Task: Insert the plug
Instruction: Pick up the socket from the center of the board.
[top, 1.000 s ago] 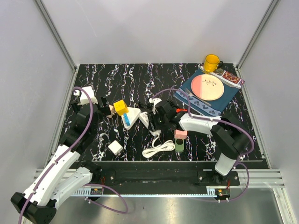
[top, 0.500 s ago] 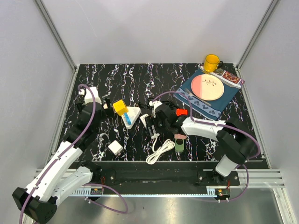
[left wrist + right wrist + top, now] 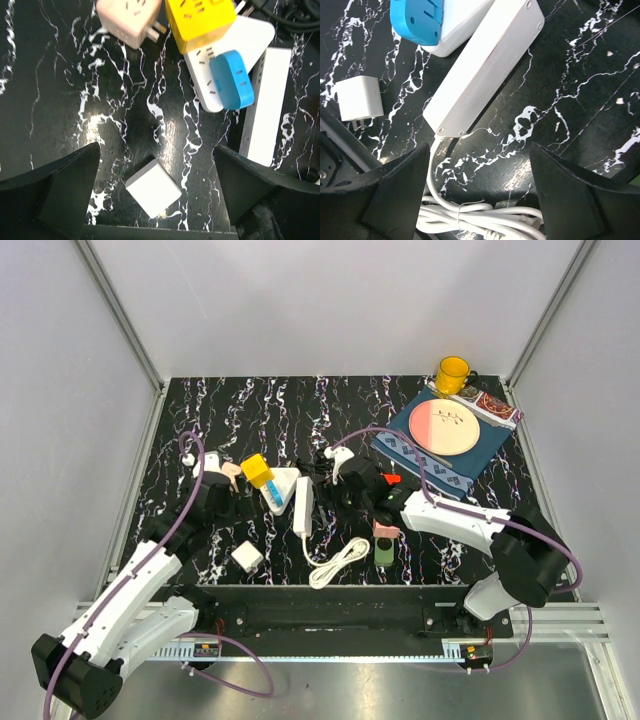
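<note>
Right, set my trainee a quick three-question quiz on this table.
1. True or false: the right gripper is clamped on the white power strip.
2. Where does the yellow mug stand? A) far right corner of the table B) near left corner C) on the power strip
3. Fill in: a coiled white ___ runs from the power strip's near end.

Key: 1 false, its jaws stand open and the strip lies free. 2 A. 3 cord.
</note>
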`<state>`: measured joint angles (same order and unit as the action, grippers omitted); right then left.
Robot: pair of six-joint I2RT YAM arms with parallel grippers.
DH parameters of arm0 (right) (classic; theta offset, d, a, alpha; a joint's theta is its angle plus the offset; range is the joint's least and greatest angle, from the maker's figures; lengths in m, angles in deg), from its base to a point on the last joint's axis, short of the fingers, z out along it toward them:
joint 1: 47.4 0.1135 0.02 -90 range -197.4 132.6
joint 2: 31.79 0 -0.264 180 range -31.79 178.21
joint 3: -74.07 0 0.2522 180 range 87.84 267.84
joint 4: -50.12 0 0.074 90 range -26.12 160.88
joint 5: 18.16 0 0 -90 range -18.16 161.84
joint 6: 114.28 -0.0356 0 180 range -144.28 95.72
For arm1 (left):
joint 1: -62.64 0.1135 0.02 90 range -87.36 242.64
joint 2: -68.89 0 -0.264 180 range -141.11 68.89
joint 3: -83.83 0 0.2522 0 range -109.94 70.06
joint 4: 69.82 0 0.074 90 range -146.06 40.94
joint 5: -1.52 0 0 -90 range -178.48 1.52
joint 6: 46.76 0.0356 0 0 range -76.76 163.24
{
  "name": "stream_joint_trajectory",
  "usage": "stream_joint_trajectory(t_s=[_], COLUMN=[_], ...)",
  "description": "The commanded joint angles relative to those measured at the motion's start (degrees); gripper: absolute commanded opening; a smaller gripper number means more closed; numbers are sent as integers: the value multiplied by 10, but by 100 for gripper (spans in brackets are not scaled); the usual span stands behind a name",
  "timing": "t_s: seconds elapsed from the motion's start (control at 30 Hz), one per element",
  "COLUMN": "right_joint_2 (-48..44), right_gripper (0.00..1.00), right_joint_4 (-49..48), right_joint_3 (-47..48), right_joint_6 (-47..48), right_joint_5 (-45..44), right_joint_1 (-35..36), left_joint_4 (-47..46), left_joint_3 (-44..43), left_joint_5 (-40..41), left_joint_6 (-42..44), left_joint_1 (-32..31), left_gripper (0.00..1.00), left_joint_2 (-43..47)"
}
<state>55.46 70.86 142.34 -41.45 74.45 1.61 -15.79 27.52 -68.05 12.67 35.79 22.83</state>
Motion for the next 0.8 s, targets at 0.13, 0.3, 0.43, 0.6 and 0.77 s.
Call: stream_joint_trajectory(t_s=[0.13, 0.3, 0.43, 0.6, 0.77], right_joint_2=[35, 111, 185, 234, 240], right_gripper=[82, 85, 86, 83, 66], right_joint_4=[-99, -74, -16, 28, 47], right_joint_3=[-11, 73, 152, 192, 192], right_joint_6=[-104, -147, -164, -183, -183], right_joint_5=[56, -72, -151, -184, -205], right_joint_1=[9, 45, 65, 76, 78], left_joint_4=[12, 11, 5, -4, -26], left_joint_3=[10, 5, 4, 7, 12], left_joint_5=[-40, -26, -14, -2, 1], left_joint_6=[-34, -35, -28, -17, -8], left_joint_1=[3, 3, 3, 3, 3], left_gripper=[99, 99, 99, 99, 99], left_joint_2=[2, 7, 21, 36, 50])
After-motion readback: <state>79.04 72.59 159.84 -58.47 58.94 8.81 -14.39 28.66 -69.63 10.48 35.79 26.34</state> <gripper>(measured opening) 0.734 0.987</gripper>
